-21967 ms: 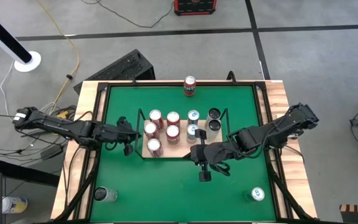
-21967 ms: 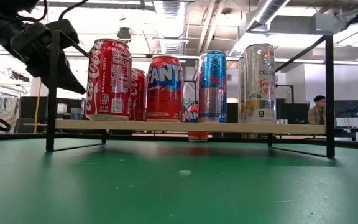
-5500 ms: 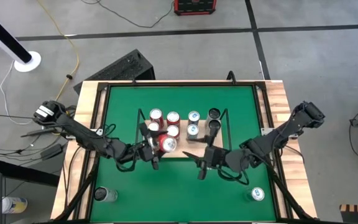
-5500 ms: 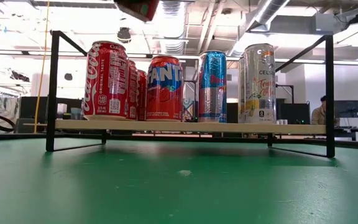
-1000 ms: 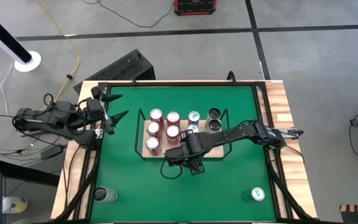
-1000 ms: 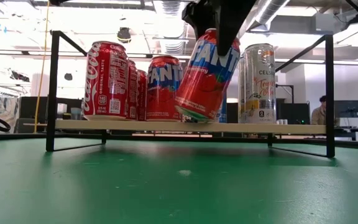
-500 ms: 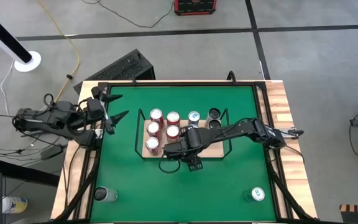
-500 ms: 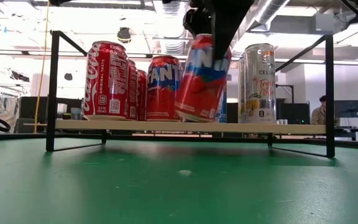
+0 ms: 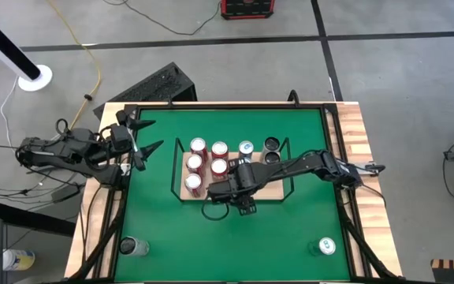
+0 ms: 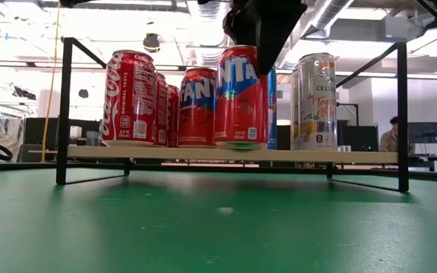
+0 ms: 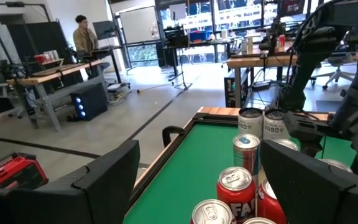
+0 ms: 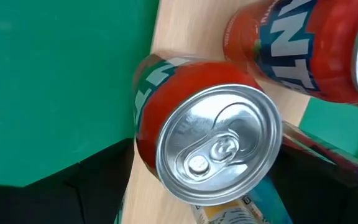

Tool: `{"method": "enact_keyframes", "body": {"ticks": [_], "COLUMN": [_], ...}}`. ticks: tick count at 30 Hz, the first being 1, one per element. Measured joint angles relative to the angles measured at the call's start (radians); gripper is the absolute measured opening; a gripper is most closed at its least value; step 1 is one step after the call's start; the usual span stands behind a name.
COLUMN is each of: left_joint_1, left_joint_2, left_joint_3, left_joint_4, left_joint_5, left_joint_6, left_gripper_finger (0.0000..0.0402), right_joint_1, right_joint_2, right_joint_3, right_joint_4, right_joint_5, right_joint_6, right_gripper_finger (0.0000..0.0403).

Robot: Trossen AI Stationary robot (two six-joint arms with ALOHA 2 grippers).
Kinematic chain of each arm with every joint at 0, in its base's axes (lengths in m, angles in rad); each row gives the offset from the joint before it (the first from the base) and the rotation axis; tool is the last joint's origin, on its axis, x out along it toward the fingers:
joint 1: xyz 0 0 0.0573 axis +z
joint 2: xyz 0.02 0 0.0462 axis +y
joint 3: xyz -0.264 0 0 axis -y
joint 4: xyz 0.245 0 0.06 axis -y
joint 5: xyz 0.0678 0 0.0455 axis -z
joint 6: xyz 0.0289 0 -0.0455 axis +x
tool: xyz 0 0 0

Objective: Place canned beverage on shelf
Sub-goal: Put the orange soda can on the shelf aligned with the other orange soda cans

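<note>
At the left edge of the high view, the left gripper [image 9: 150,136] hangs over the table's [image 9: 211,244] left border with its two fingers spread wide and nothing between them, well apart from the shelf [image 9: 231,192]. Near frame centre, the light-wood shelf carries a cluster of red cans on its left part and pale and dark cans on its right. The right gripper [image 9: 225,189], reaching in from the frame's right, sits over the shelf's near edge, fingers open around a red Fanta can [image 10: 242,95]. In the low view that can stands upright at centre frame, its base on the board, just beside another Fanta can [image 10: 199,106], with a Coca-Cola can [image 10: 131,97] farther left and a white Celsius can [image 10: 315,101] at right.
</note>
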State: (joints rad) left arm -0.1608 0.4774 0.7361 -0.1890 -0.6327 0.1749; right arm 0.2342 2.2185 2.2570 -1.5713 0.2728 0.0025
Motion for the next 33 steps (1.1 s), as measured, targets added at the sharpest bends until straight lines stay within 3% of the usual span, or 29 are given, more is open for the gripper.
{"method": "enact_keyframes", "body": {"ticks": [14,19,23,26,28,30,33], "left_joint_1": [0.0,0.0,0.0,0.0,0.0,0.0,0.0], "left_joint_2": [0.0,0.0,0.0,0.0,0.0,0.0,0.0], "left_joint_3": [0.0,0.0,0.0,0.0,0.0,0.0,0.0], "left_joint_4": [0.0,-0.007,-0.022,-0.05,-0.072,-0.078,-0.073], "left_joint_5": [-0.001,-0.001,-0.001,0.0,0.011,0.026,0.026], "left_joint_6": [0.0,-0.005,-0.016,-0.035,-0.041,-0.04,-0.029], "left_gripper_finger": [0.032,0.032,0.032,0.032,0.032,0.032,0.032], "right_joint_1": [0.009,0.014,0.023,0.07,0.116,0.163,0.229], "right_joint_2": [-0.002,-0.077,-0.161,-0.262,-0.331,-0.4,-0.511], "right_joint_3": [0.078,0.084,0.058,-0.04,-0.153,-0.299,-0.548], "right_joint_4": [0.0,0.0,0.002,0.001,0.004,0.029,0.212], "right_joint_5": [0.059,0.081,0.025,0.014,0.083,0.156,0.224], "right_joint_6": [-0.002,0.025,0.138,0.233,0.323,0.434,0.556], "right_gripper_finger": [0.0383,0.0383,0.0373,0.0343,0.0311,0.0269,0.019]}}
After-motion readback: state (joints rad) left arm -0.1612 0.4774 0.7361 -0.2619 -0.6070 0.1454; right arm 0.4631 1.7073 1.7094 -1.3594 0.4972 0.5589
